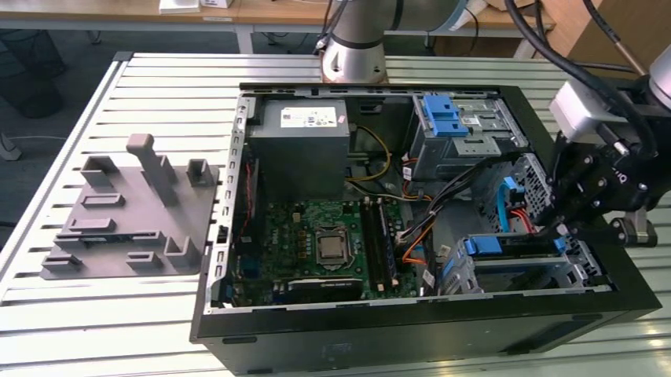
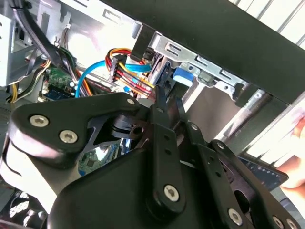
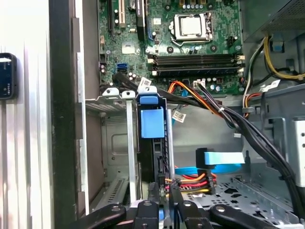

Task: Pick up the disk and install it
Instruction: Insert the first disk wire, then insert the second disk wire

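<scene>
Install step: your gripper is part open near the disk, upright in the bay; seat it squarely.

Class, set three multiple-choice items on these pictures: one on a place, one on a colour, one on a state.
1. The grey fixture plate lies
A. inside the case
B. on the table, at the exterior view's left of the case
C. on the power supply

2. The bracket on the disk is
A. red
B. yellow
C. blue

3. The computer case is
A. open
B. closed
C. wrapped

Key: B, it rests on the slatted table beside the case; C, its tab shows blue in the first wrist view; A, the motherboard lies in plain sight.
</scene>
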